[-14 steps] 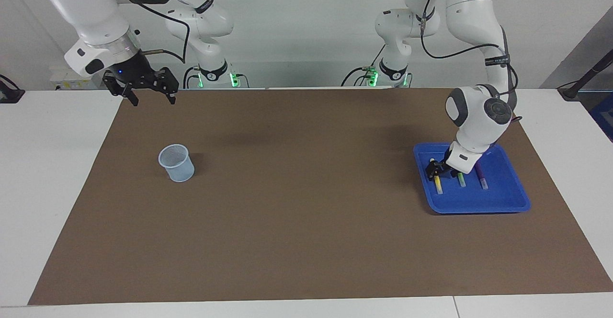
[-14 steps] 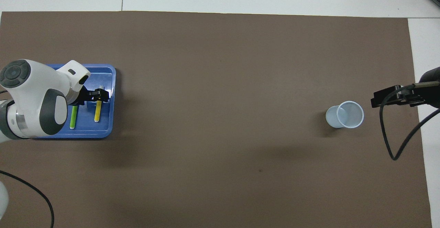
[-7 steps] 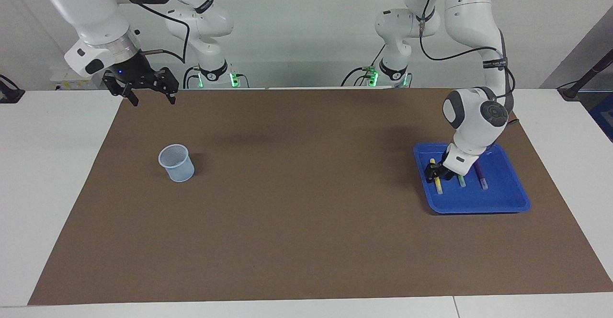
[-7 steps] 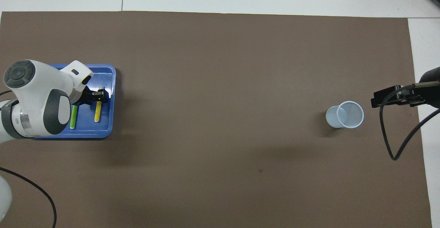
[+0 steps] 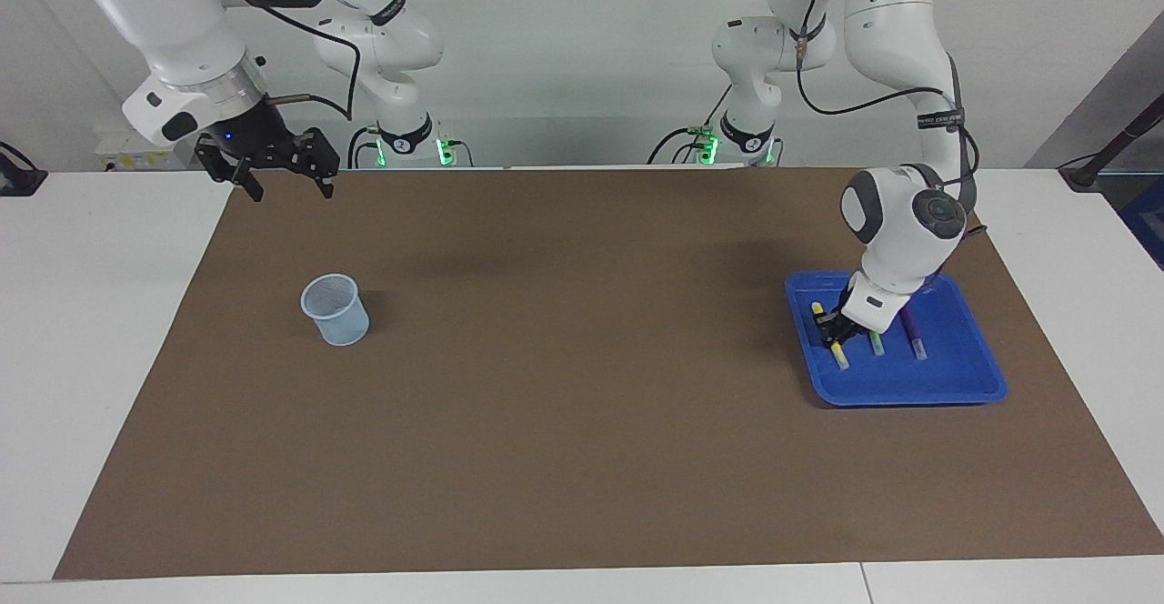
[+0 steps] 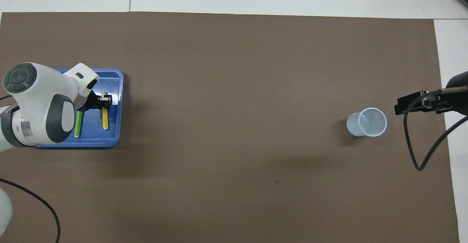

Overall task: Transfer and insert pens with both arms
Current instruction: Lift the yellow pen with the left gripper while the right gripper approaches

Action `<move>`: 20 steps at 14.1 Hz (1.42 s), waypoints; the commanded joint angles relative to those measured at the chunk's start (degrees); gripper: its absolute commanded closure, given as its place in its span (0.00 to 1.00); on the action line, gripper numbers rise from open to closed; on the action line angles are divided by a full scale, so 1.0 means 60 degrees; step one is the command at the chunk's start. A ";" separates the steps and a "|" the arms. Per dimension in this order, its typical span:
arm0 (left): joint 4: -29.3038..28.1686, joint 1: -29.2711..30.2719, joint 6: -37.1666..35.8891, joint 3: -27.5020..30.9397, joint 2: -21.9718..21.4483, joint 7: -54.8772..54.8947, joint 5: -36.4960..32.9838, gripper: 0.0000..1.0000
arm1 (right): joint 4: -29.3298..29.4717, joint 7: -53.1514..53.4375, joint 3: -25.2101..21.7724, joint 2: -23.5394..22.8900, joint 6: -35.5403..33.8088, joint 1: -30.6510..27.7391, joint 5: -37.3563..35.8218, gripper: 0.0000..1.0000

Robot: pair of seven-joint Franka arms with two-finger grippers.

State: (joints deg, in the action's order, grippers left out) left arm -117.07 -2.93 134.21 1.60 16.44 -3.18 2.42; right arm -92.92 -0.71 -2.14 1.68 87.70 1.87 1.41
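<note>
Three pens lie side by side in a blue tray [image 5: 946, 381] at the left arm's end of the table. My left gripper [image 5: 829, 329] is down in the tray, its fingers closed around the middle of the yellow pen [image 5: 840, 358], which now lies slightly askew. The green pen [image 5: 876, 342] and purple pen [image 5: 913, 336] lie beside it. In the overhead view the left gripper [image 6: 104, 102] grips the yellow pen [image 6: 105, 120] beside the green pen [image 6: 78, 124]; the purple pen is hidden under the arm. My right gripper [image 5: 289, 190] waits open in the air over the mat's edge.
A pale blue mesh cup [image 5: 336, 309] stands upright on the brown mat [image 5: 582, 404] toward the right arm's end; it also shows in the overhead view [image 6: 366, 122]. Two smaller white arms with green-lit bases [image 5: 409, 145] stand at the robots' edge. A black cable [image 6: 420, 155] hangs from the right arm.
My left gripper has lowered onto the yellow pen and its fingers have closed on it; the pen has turned slightly in the tray. The right arm has not moved.
</note>
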 commanded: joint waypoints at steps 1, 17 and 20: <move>0.0029 -0.0259 -0.0174 0.0114 0.0058 -0.0172 -0.0067 1.00 | -0.0055 0.0045 0.0020 0.0130 -0.0085 -0.0091 0.0233 0.00; 0.4804 -0.0273 -0.6750 -0.0236 -0.0630 -0.4063 0.0020 1.00 | -0.0069 0.0031 0.0020 0.0130 -0.0085 -0.0091 0.0233 0.00; 0.4908 -0.0273 -0.6870 -0.0414 -0.0995 -0.7194 0.0999 1.00 | -0.0055 0.0045 0.0034 0.0130 -0.0085 -0.0003 0.0233 0.00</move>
State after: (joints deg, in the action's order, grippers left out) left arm -88.22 -4.16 94.41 -1.00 11.72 -36.44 5.35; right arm -92.92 -0.71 -2.02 1.68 87.70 1.93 1.41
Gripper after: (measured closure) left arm 0.833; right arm 0.000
